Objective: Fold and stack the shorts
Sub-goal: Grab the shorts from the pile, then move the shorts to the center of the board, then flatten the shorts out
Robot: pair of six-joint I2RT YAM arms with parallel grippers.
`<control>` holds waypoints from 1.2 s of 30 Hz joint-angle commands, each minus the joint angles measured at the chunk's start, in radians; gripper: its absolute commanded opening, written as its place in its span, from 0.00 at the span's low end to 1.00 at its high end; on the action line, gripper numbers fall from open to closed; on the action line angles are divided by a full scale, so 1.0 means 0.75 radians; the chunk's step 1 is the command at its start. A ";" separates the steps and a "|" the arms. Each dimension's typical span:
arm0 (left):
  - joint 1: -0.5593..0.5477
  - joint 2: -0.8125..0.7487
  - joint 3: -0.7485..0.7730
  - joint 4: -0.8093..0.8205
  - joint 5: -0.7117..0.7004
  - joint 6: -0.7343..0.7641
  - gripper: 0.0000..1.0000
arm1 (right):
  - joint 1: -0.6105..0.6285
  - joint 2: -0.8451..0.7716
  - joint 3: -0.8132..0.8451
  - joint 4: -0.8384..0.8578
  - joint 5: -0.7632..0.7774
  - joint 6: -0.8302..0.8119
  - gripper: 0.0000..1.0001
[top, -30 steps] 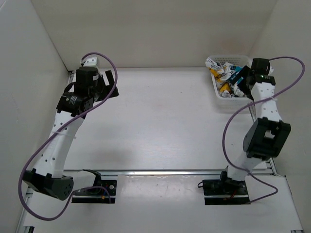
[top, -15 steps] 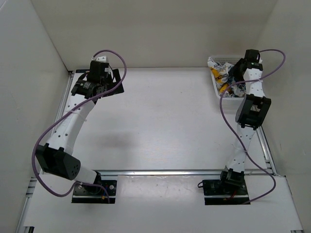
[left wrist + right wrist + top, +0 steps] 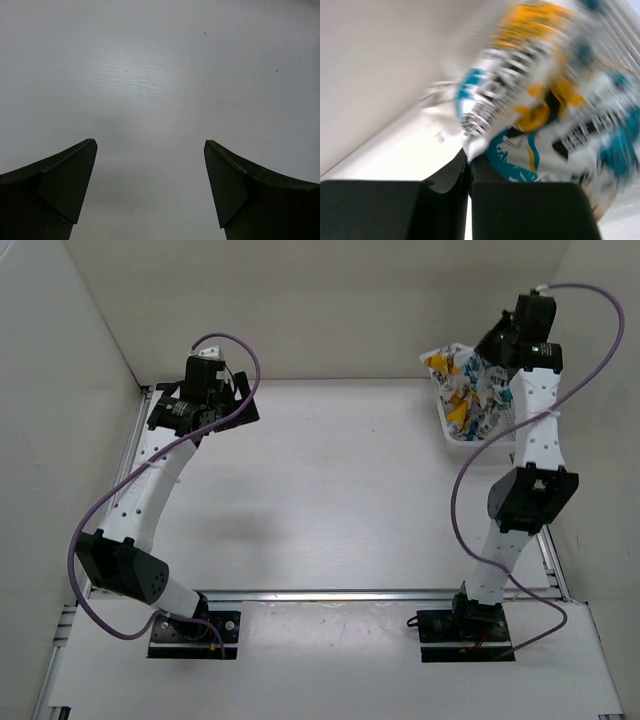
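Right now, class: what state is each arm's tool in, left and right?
Left tool: open, holding nothing.
Right tool: shut on the shorts.

Black lettering printed on shorts point(image 3: 535, 100), motion-blurred in right wrist view, too small in top view, no word legible, nothing else readable anywhere.

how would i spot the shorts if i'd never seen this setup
Look to the far right corner of the white table, where a white mesh basket sits by the wall. The shorts are the crumpled fabric bunched in it, pinched by the right gripper. They are the only colourful thing besides the purple cables: white with yellow and teal patches and black lettering.
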 commanded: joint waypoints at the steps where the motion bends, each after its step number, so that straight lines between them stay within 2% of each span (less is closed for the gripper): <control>1: 0.034 -0.021 0.063 -0.023 0.090 -0.064 1.00 | 0.195 -0.301 0.116 0.006 -0.038 -0.185 0.00; 3: 0.075 -0.037 0.063 -0.084 0.090 -0.064 1.00 | 0.289 -0.372 0.153 -0.082 -0.038 -0.243 0.00; 6: 0.134 -0.066 0.075 -0.115 0.102 -0.064 1.00 | 0.430 -0.522 0.035 -0.096 -0.025 -0.298 0.00; 8: 0.167 -0.107 0.075 -0.127 0.114 -0.064 1.00 | 0.544 -0.644 -0.177 -0.084 0.032 -0.351 0.00; 9: 0.184 -0.121 0.075 -0.127 0.127 -0.064 1.00 | 0.676 -0.675 -0.253 -0.068 0.071 -0.365 0.00; 12: 0.243 -0.178 0.063 -0.127 0.155 -0.064 1.00 | 0.939 -0.745 -0.562 -0.005 0.112 -0.380 0.01; 13: 0.243 -0.203 0.047 -0.127 0.155 -0.064 1.00 | 1.006 -0.745 -0.636 0.040 0.081 -0.368 0.08; 14: 0.243 -0.203 0.032 -0.127 0.169 -0.064 1.00 | 1.143 -0.745 -0.752 0.041 0.059 -0.368 0.25; 15: 0.255 -0.219 0.032 -0.139 0.170 -0.064 1.00 | 1.213 -0.733 -0.795 0.041 0.071 -0.368 0.69; 16: 0.255 -0.231 0.016 -0.139 0.170 -0.064 1.00 | 1.327 -0.721 -0.834 0.026 0.101 -0.368 0.85; 18: 0.255 -0.246 -0.021 -0.152 0.186 -0.050 1.00 | 1.393 -0.720 -0.955 0.012 0.205 -0.315 0.92; 21: 0.255 -0.258 -0.113 -0.164 0.186 -0.050 1.00 | 1.322 -0.843 -1.141 0.026 0.231 -0.184 0.91; 22: 0.255 -0.270 -0.141 -0.164 0.186 -0.050 0.95 | 1.239 -0.928 -1.188 0.026 0.210 -0.151 0.78; 24: 0.239 -0.285 -0.239 -0.148 0.198 -0.078 0.74 | 1.163 -1.053 -1.325 0.059 0.181 -0.070 0.49; 25: 0.219 -0.285 -0.276 -0.133 0.198 -0.095 0.62 | 1.104 -1.088 -1.368 0.059 0.165 -0.051 0.25; 26: 0.198 -0.297 -0.351 -0.113 0.221 -0.125 0.35 | 1.083 -1.119 -1.407 0.059 0.143 -0.051 0.21; 27: 0.198 -0.297 -0.393 -0.062 0.257 -0.150 0.24 | 1.071 -1.160 -1.476 0.059 0.124 -0.034 0.20; 28: 0.180 -0.297 -0.436 -0.025 0.282 -0.172 0.17 | 1.071 -1.172 -1.507 0.059 0.080 -0.022 0.23; 29: 0.168 -0.297 -0.515 0.012 0.306 -0.205 0.17 | 1.071 -1.172 -1.534 0.059 0.053 -0.022 0.32; 30: 0.167 -0.271 -0.544 0.040 0.339 -0.219 0.22 | 1.113 -1.172 -1.575 0.071 0.034 -0.008 0.46; 31: 0.153 -0.246 -0.567 0.081 0.339 -0.234 0.30 | 1.144 -1.172 -1.589 0.071 0.034 0.011 0.54; 32: 0.135 -0.218 -0.583 0.094 0.339 -0.234 0.41 | 1.183 -1.172 -1.602 0.089 0.018 0.023 0.69; 33: 0.135 -0.136 -0.583 0.106 0.339 -0.250 0.58 | 1.264 -1.160 -1.614 0.116 0.018 0.053 0.75; 34: 0.121 -0.089 -0.583 0.106 0.352 -0.250 0.81 | 1.305 -1.134 -1.614 0.132 0.018 0.070 0.81; 35: 0.102 -0.042 -0.571 0.118 0.352 -0.250 0.88 | 1.344 -1.113 -1.614 0.149 0.018 0.082 0.91; 36: 0.102 0.048 -0.541 0.118 0.352 -0.250 0.93 | 1.420 -1.060 -1.614 0.161 0.038 0.082 0.94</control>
